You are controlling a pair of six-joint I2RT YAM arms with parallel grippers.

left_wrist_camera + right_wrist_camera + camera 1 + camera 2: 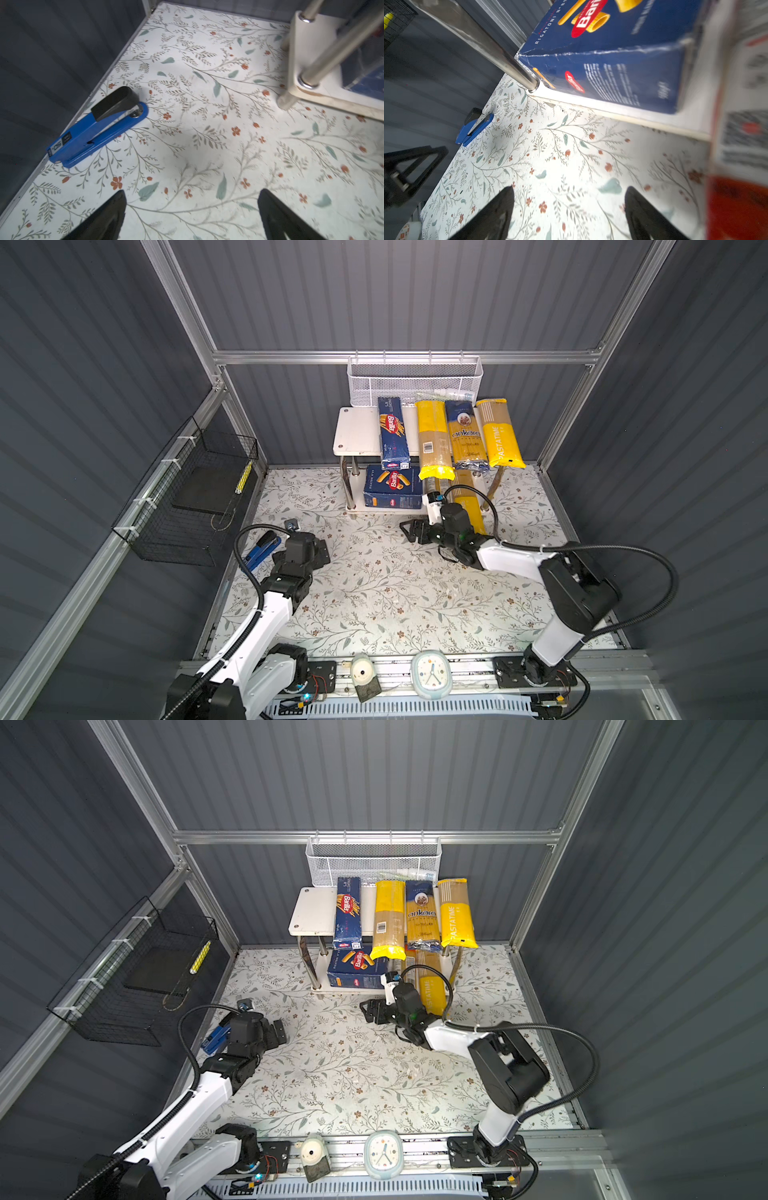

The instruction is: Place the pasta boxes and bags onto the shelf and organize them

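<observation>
Floral tabletop [382,593] shows bare between the spread, empty jaws of the right gripper [570,188]. Just beyond them the rigatoni box [392,491] sits on the lower tier of the shelf [357,431]. The spaghetti box [392,433] and three bags [465,435] lie on the board above. The left gripper [192,191] is likewise spread on nothing, with a blue stapler [97,126] ahead and off to one side.

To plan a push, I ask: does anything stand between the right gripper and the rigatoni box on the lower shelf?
Nothing visible does. Only bare table lies between the open right gripper and the rigatoni box; the chrome post stands at the box's corner, to one side.
</observation>
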